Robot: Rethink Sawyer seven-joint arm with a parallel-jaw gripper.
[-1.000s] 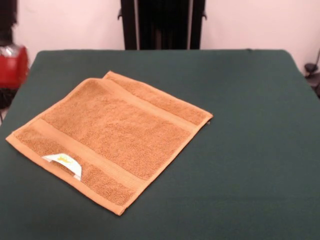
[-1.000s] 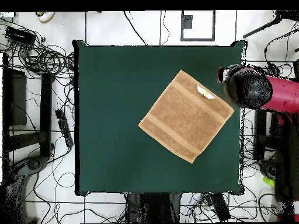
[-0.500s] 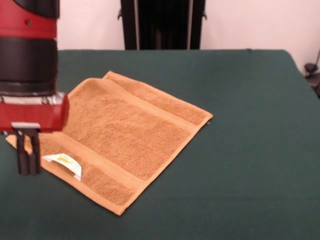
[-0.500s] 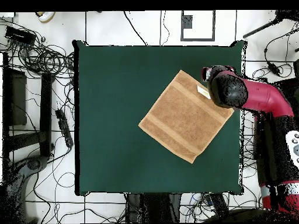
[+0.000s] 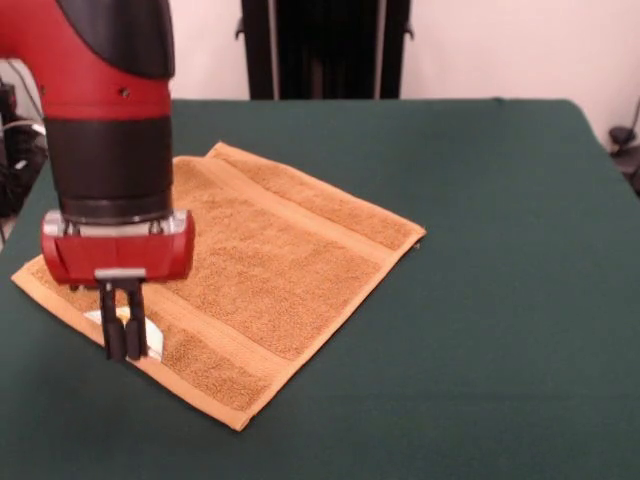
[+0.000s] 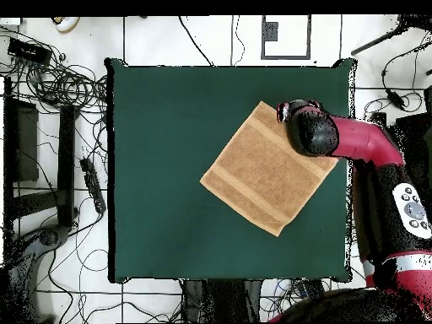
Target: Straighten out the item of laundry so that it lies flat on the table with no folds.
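Note:
The orange-tan towel (image 5: 270,255) lies spread on the dark green table (image 5: 500,300), turned like a diamond, with two flat bands across it. Its far left edge looks doubled over. My gripper (image 5: 125,350) hangs from the red and black arm (image 5: 110,130) over the towel's near left part. Its fingers stand close together, shut, right at the small white tag (image 5: 148,338). In the overhead view the arm's wrist (image 6: 308,131) covers the towel's (image 6: 261,173) right corner and hides the gripper and the tag. The table (image 6: 169,169) is much bigger than the towel.
The black pedestal (image 5: 325,50) stands behind the table's far edge. In the overhead view, tangled cables (image 6: 59,84) lie on the floor to the left of the table. The arm's body (image 6: 396,202) runs along the table's right side.
The arm has swung in from the table's side over the towel. The gripper has moved to the white tag. The towel has not moved.

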